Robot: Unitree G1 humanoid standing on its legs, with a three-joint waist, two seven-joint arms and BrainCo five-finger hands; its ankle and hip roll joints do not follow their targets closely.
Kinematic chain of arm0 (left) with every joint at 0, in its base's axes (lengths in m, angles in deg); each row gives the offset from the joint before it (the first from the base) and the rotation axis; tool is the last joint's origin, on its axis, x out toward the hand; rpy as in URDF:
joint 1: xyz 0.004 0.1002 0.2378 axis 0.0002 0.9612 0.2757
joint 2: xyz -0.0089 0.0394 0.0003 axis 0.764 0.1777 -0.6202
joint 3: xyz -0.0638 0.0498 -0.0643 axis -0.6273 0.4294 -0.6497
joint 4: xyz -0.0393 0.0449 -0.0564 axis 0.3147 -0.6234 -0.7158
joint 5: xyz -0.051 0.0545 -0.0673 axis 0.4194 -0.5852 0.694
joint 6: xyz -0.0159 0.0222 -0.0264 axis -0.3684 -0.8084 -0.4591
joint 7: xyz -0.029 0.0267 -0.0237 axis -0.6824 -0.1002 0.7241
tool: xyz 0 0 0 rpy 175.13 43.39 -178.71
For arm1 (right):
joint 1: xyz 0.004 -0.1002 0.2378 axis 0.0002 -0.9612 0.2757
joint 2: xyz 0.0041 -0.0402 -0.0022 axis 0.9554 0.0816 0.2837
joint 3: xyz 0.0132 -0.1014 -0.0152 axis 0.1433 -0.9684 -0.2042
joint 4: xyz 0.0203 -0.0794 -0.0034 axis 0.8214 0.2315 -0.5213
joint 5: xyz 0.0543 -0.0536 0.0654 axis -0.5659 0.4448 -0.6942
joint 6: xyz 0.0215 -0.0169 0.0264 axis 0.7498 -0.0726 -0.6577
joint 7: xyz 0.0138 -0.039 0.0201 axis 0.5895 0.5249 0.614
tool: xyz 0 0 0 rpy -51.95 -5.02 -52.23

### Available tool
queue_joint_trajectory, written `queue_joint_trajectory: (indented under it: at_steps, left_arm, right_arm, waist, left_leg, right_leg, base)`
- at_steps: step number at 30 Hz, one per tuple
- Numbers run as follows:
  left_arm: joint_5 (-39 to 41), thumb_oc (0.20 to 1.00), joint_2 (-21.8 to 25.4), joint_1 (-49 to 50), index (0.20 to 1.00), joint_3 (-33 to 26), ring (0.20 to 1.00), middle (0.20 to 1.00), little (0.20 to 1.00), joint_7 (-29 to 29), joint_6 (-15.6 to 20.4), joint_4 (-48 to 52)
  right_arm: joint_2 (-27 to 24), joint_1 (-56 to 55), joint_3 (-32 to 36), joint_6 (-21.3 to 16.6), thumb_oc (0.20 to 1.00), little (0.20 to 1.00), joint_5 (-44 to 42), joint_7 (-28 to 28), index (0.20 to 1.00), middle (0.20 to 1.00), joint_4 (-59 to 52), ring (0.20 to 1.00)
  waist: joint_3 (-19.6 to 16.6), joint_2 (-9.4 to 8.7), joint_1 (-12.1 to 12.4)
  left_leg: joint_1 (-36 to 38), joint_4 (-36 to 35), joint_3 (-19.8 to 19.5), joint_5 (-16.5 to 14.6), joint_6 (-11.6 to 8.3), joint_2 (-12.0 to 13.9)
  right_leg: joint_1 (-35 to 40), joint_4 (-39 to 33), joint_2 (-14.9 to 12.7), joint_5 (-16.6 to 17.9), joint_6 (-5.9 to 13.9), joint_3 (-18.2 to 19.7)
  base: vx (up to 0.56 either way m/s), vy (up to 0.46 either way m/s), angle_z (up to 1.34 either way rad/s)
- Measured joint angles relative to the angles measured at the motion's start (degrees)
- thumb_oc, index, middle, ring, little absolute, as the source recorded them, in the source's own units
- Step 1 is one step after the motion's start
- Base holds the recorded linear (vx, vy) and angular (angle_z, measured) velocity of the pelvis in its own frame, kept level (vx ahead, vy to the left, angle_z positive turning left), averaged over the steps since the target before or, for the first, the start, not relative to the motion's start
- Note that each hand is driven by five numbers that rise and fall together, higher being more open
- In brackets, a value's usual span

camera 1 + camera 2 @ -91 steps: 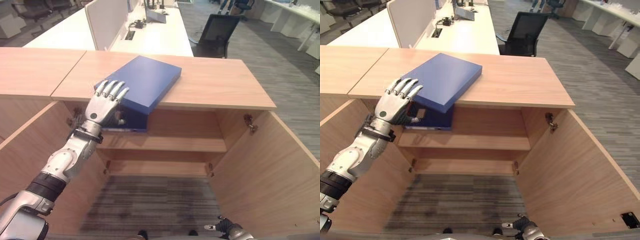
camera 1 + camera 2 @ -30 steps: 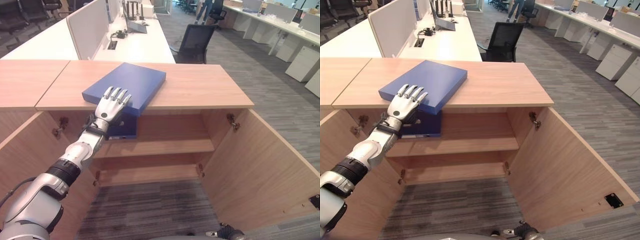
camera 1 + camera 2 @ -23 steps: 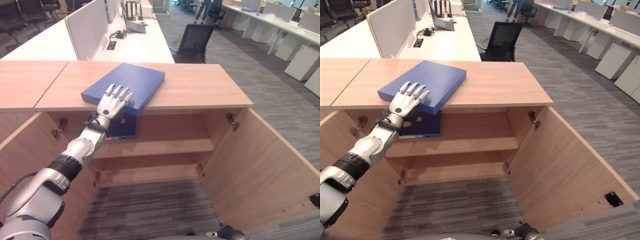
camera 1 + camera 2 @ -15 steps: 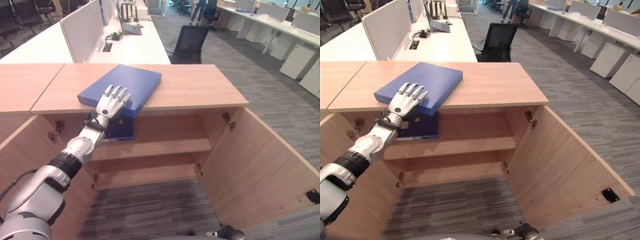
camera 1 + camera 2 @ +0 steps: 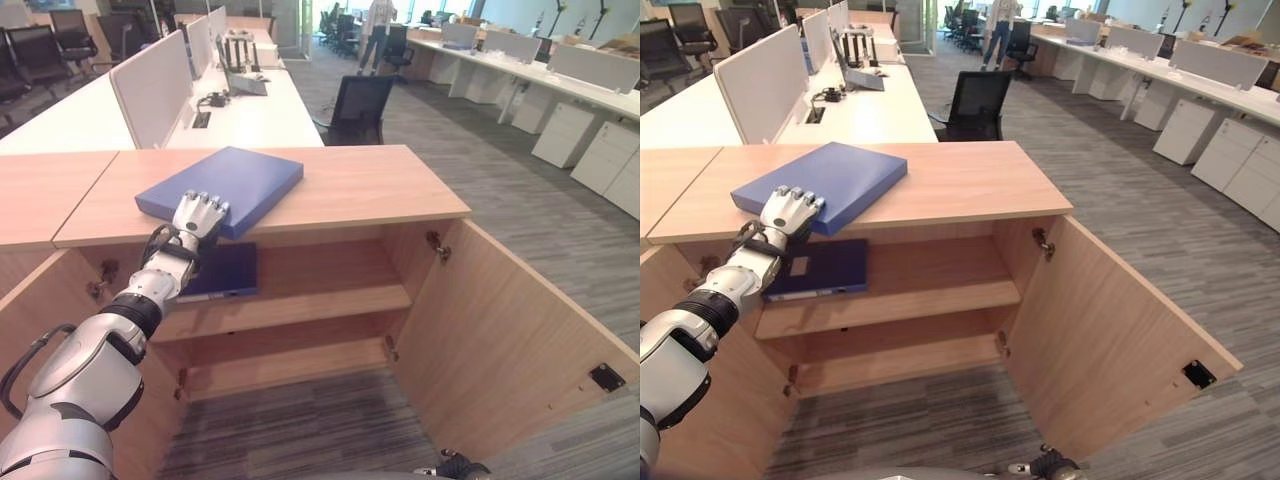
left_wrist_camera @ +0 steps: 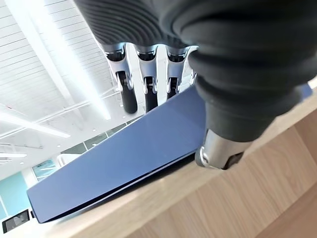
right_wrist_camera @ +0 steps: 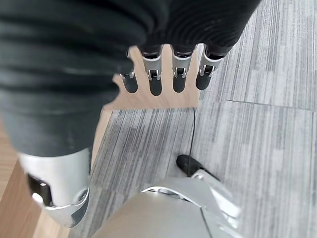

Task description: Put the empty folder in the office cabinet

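— Where's the folder (image 5: 222,186) right now?

— Lying flat on the cabinet's (image 5: 440,300) top, the tabletop (image 5: 370,185), with its near corner jutting over the front edge. It isn't inside yet.

— And the robot hand?

— The left robot hand (image 5: 196,218) is at that overhanging corner, fingers (image 6: 144,82) laid over the cover and the thumb (image 6: 216,149) beneath the edge. It looks like a pinch on the corner, though a light one.

— The other one?

— The right robot hand (image 7: 163,74) hangs low by the floor, fingers straight, grasping nothing.

— So how much is done?

— Both doors (image 5: 1110,345) stand open, and a second blue folder (image 5: 820,268) already sits on the upper shelf (image 5: 940,285). I'd say the grasp is barely made; lifting the folder off, lowering it and sliding it onto a shelf all remain.
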Motion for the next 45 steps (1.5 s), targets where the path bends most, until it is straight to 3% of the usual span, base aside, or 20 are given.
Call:
queue_joint_trajectory:
  at_steps: [10,15,19,22,23,25,35,38,41,45]
  left_arm:
    - [2.1,0.200,-0.5,1.3,0.200,-2.2,0.200,0.200,0.200,-1.2,-1.5,4.9]
    - [3.3,0.200,-1.5,5.2,0.200,-8.4,0.200,0.200,0.200,-2.8,-1.9,13.0]
    - [4.3,0.200,-2.4,9.9,0.200,-14.5,0.200,0.200,0.200,-3.7,-1.0,22.9]
    - [6.0,0.200,-5.1,18.5,0.200,-25.1,0.200,0.200,0.200,-3.6,-0.3,37.1]
    - [6.8,0.200,-6.7,23.2,0.200,-29.6,0.200,0.200,0.200,-3.9,0.9,43.7]
    - [9.3,0.200,-7.6,29.2,0.200,-32.5,0.200,0.200,0.200,-3.9,4.4,52.0]
    - [31.7,0.200,-11.9,49.3,0.200,-47.7,0.200,0.200,0.200,3.1,14.8,67.4]
    - [42.1,0.200,-13.1,52.7,0.200,-50.7,0.200,0.200,0.200,6.9,15.6,68.4]
    - [58.9,0.200,-13.3,54.3,0.200,-50.2,0.200,0.200,0.200,13.5,14.7,65.2]
    - [73.6,0.200,-13.2,56.9,0.200,-48.3,0.200,0.200,0.200,21.3,13.3,64.5]
  right_arm:
    - [0.0,0.0,0.0,0.0,1.000,1.000,0.0,0.0,1.000,1.000,0.0,1.000]
    - [0.0,-0.2,0.0,0.0,1.000,1.000,0.0,-0.1,1.000,1.000,-0.2,1.000]
    - [0.1,-0.2,0.3,0.1,1.000,1.000,0.0,-0.2,1.000,1.000,-0.4,1.000]
    - [0.2,-0.3,2.1,0.3,1.000,1.000,-0.1,-0.5,1.000,1.000,-0.6,1.000]
    - [0.4,-0.4,3.3,0.4,1.000,1.000,-0.1,-0.7,1.000,1.000,-0.6,1.000]
    - [0.4,-0.8,4.6,0.6,1.000,1.000,-0.6,-0.7,1.000,1.000,-0.7,1.000]
    - [1.2,-0.8,2.8,-1.0,1.000,1.000,-3.1,0.6,1.000,1.000,-13.0,1.000]
    - [0.8,-0.4,2.2,-1.1,1.000,1.000,-4.7,2.1,1.000,1.000,-17.2,1.000]
    - [0.5,0.4,2.1,-1.1,1.000,1.000,-6.3,3.9,1.000,1.000,-19.6,1.000]
    - [0.2,1.1,2.3,-1.0,1.000,1.000,-10.0,5.9,1.000,1.000,-22.0,1.000]
  waist:
    - [0.0,0.07,0.3]
    - [0.3,0.20,1.4]
    - [0.9,0.08,2.4]
    - [1.8,0.01,3.2]
    - [2.2,-0.02,3.3]
    - [2.6,-0.12,5.0]
    - [4.1,-0.96,9.1]
    - [4.4,-0.83,9.9]
    - [4.7,-0.55,10.9]
    - [5.0,-0.36,11.0]
  left_leg:
    - [0.0,0.0,0.6,-0.1,-0.07,0.1]
    - [0.0,0.0,0.6,-0.2,-0.10,0.1]
    - [-0.1,0.0,-0.1,-0.4,-0.23,0.1]
    - [-0.1,-0.5,-0.8,-0.5,-0.19,0.1]
    - [-0.1,-0.5,-1.2,-0.6,-0.15,0.0]
    - [-0.3,-0.5,-2.0,-0.6,-0.15,0.0]
    - [-0.4,0.0,-3.3,-1.0,-0.10,-0.1]
    - [-0.7,0.0,-3.8,-0.9,-0.19,-0.2]
    - [-1.0,0.0,-4.1,-0.9,-0.17,-0.3]
    - [-1.0,0.0,-4.4,-0.7,0.24,-0.6]
  right_leg:
    - [-0.5,0.4,0.0,0.1,0.04,-0.6]
    - [-0.4,0.3,0.0,0.0,0.05,-0.6]
    - [-0.2,0.1,-0.1,0.0,0.05,-1.1]
    - [0.9,-1.0,-0.4,0.3,0.39,-2.2]
    - [1.3,-1.5,-0.5,0.3,0.48,-2.9]
    - [1.6,-1.7,-0.5,0.3,0.47,-3.8]
    - [3.0,-3.0,-0.6,0.6,0.26,-5.3]
    - [3.1,-3.0,-0.8,0.6,0.28,-6.1]
    - [3.1,-3.2,-0.9,0.6,0.28,-6.4]
    - [3.1,-3.2,-1.1,0.7,0.33,-6.6]
  base:
    - [0.00,-0.006,-0.03]
    - [0.00,0.000,0.00]
    - [0.01,-0.016,0.05]
    - [0.02,-0.022,0.11]
    - [0.01,-0.017,0.24]
    - [0.01,-0.017,0.18]
    - [0.00,-0.016,0.07]
    - [-0.01,-0.001,0.13]
    - [-0.01,0.007,0.05]
    - [0.00,0.004,0.01]
